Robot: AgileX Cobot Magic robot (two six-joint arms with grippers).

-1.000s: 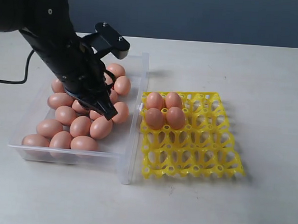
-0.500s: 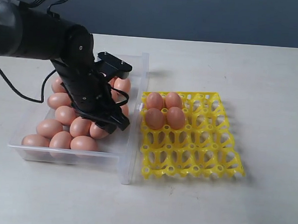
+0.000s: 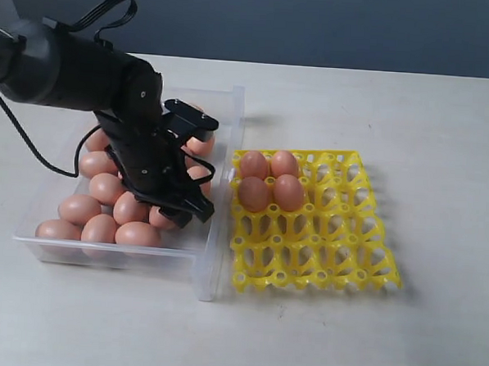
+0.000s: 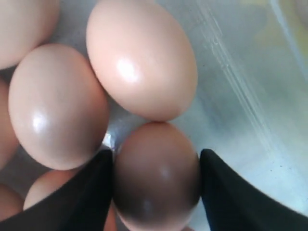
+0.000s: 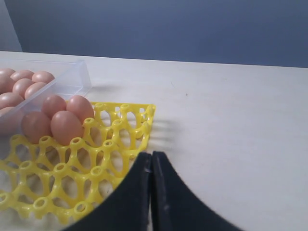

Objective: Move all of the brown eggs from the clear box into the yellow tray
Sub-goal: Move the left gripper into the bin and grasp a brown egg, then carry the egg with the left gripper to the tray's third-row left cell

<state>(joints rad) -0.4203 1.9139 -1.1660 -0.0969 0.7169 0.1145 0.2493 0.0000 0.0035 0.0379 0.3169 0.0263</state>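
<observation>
The clear box (image 3: pixel 218 231) on the left holds several brown eggs (image 3: pixel 81 209). My left gripper (image 3: pixel 195 210) is lowered into the box near its right wall. Its black fingers (image 4: pixel 91 192) press against both sides of one shadowed brown egg (image 4: pixel 156 178) that still lies among the others on the box floor. A paler egg (image 4: pixel 142 57) touches the end of the gripped one. The yellow tray (image 3: pixel 332 237) lies right of the box with several eggs (image 3: pixel 269 180) in its far left cups. My right gripper (image 5: pixel 151 156) is shut and empty, hovering beside the tray (image 5: pixel 62 178).
A black cable (image 3: pixel 17 138) trails from the left arm over the table to the left of the box. Bare pale tabletop (image 3: pixel 412 110) surrounds the box and tray. The tray's other cups are unfilled.
The left arm has swung down and to the right inside the box. Its jaws have widened and now straddle one egg by the right wall. The right gripper has stayed where it was.
</observation>
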